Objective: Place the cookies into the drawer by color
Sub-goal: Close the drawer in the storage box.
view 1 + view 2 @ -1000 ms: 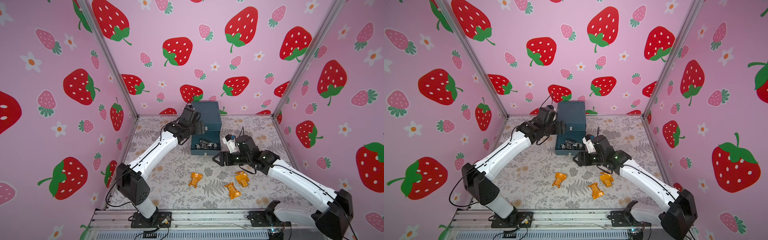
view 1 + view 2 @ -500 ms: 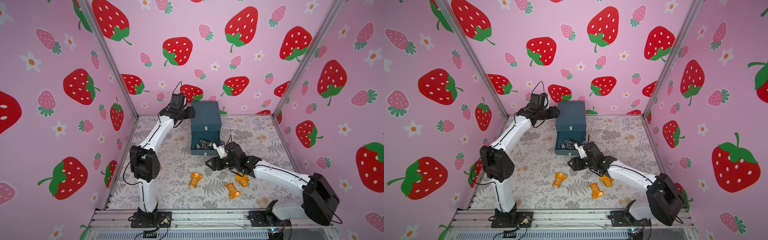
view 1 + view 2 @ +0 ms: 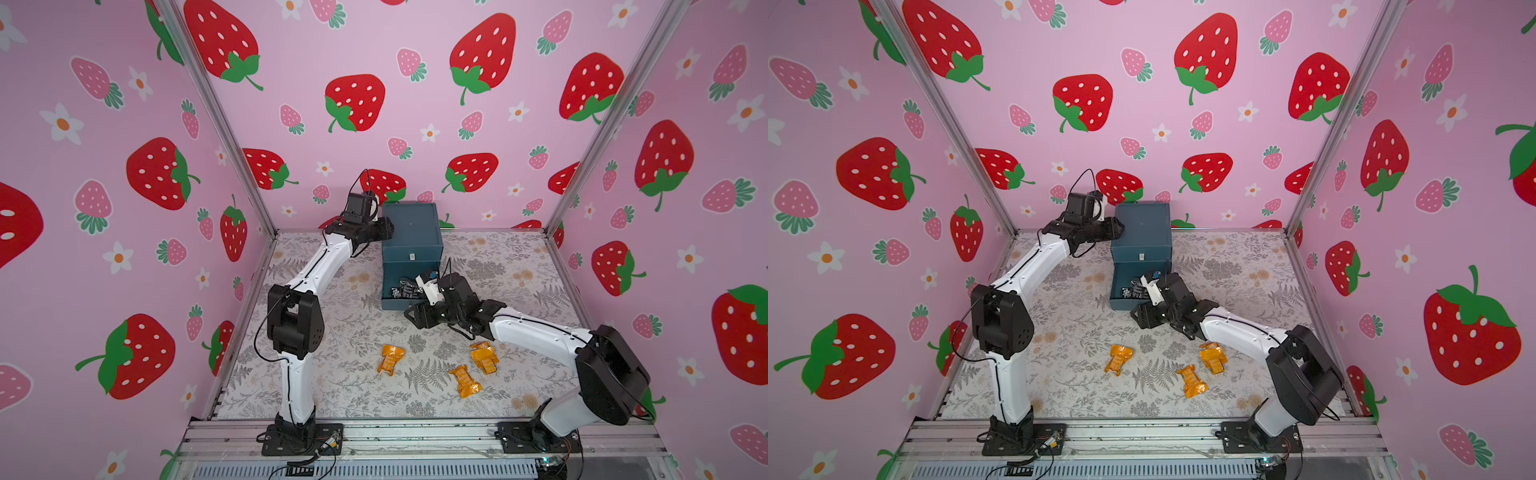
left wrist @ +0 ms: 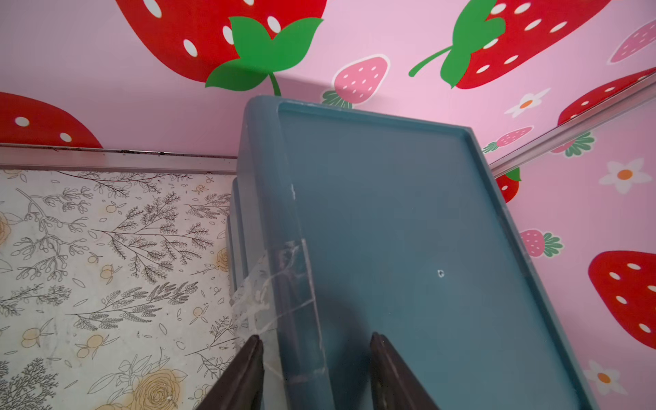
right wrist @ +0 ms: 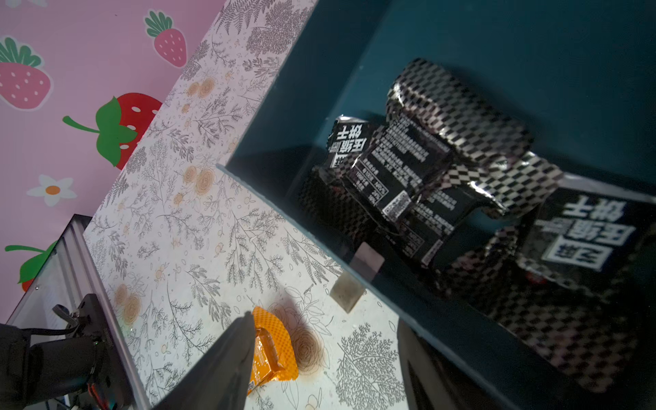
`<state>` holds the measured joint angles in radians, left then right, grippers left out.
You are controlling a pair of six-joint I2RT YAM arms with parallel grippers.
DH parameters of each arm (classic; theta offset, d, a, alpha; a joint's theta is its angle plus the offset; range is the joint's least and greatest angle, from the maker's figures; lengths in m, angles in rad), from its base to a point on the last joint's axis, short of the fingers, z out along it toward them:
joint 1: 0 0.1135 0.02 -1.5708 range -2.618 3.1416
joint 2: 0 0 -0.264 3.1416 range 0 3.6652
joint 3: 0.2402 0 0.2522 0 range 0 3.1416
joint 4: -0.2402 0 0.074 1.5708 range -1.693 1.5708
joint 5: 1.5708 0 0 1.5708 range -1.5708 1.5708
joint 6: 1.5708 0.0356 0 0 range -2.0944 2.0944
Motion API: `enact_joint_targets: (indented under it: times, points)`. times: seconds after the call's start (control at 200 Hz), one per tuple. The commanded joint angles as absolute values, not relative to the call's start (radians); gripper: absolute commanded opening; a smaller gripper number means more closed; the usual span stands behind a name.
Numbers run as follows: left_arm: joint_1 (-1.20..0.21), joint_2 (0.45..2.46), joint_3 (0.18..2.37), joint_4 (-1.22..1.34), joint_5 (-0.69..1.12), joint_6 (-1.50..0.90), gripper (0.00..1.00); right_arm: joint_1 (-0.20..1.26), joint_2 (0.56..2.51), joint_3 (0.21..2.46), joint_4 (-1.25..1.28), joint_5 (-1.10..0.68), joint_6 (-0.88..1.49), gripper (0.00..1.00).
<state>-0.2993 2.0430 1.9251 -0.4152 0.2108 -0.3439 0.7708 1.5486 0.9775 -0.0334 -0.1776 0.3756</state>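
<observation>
The teal drawer [image 3: 411,232] cabinet stands at the back, its bottom drawer pulled out and holding several black-patterned cookies [image 3: 404,289] [image 5: 436,156]. Three orange cookies [image 3: 390,358] [image 3: 464,380] [image 3: 484,357] lie on the floor in front, seen in both top views [image 3: 1119,358]. My left gripper [image 4: 316,339] [image 3: 387,231] is open and straddles the cabinet's upper left edge [image 4: 294,248], one finger outside the side wall, one over the top. My right gripper [image 5: 324,323] [image 3: 410,316] is open and empty, low beside the open drawer's front wall [image 5: 355,269], near its white pull tab [image 5: 348,293].
Pink strawberry walls close in the back and both sides, and the cabinet stands close to the back wall. A metal rail [image 3: 415,432] with both arm bases runs along the front. An orange cookie [image 5: 273,348] shows behind one right finger.
My left gripper has moved back and a little down to the cabinet's top left edge, its jaws narrowing. The right gripper has shifted left along the drawer front, with its jaws a little narrower.
</observation>
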Motion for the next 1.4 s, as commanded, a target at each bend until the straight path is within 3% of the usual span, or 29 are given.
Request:
enact_joint_targets:
  times: [0.0,0.44,0.55,0.645,1.081,1.396]
  points:
    - [-0.297,2.017,1.873,-0.446,0.199,-0.338,0.53,0.764,1.559,1.015,-0.063,-0.137,0.342,0.69]
    - [-0.297,1.89,1.803,-0.398,0.208,-0.358,0.6,0.76,1.36,0.893,-0.071,-0.139,0.36,0.69]
    - [-0.3,1.878,1.775,-0.347,0.219,-0.366,0.64,0.758,1.415,0.901,-0.063,-0.233,0.359,0.65]
    - [-0.301,1.943,1.854,-0.42,0.227,-0.349,0.62,0.758,1.462,0.911,-0.041,-0.282,0.369,0.64]
    - [-0.314,2.003,1.809,-0.444,0.267,-0.354,0.49,0.738,1.628,1.137,-0.097,-0.115,0.263,0.64]
    - [-0.314,1.971,1.718,-0.409,0.271,-0.346,0.48,0.697,1.837,1.386,-0.18,-0.032,0.163,0.65]
